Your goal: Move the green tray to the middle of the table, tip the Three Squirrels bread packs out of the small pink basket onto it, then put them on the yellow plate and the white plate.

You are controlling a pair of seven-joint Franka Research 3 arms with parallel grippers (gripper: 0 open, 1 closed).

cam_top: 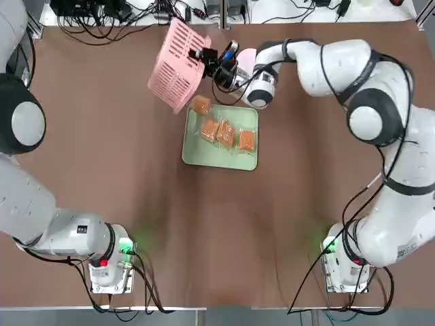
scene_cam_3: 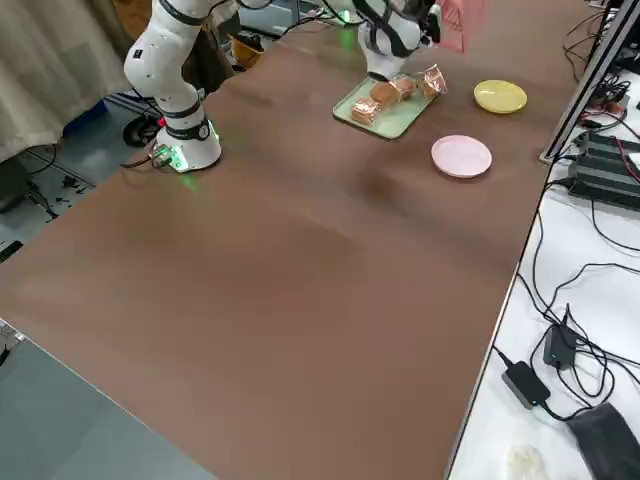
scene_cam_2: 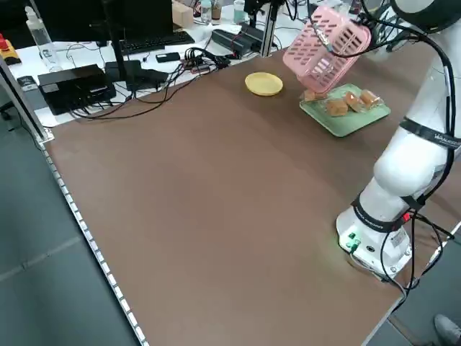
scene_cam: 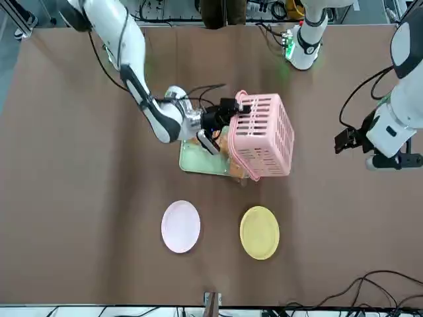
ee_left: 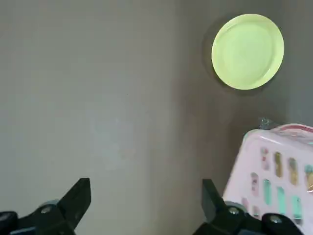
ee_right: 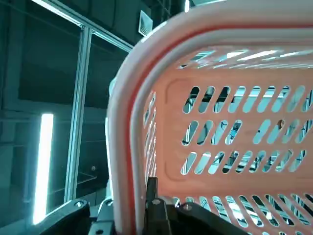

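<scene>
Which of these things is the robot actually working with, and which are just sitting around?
In use: right gripper tipping the small pink basket; bread packs; green tray.
Not yet in use: yellow plate; white plate.
Lying about: cables, keyboard, black box beyond the table.

My right arm reaches across toward the far edge of the table, and its wrist is turned on its side. My right claw [cam_top: 204, 56] is squeezed tight on the rim of the pink basket [cam_top: 178, 64], holding it up and tipped over. My left claw [ee_left: 146, 205] hangs over the table, wide open and holding nothing.
</scene>
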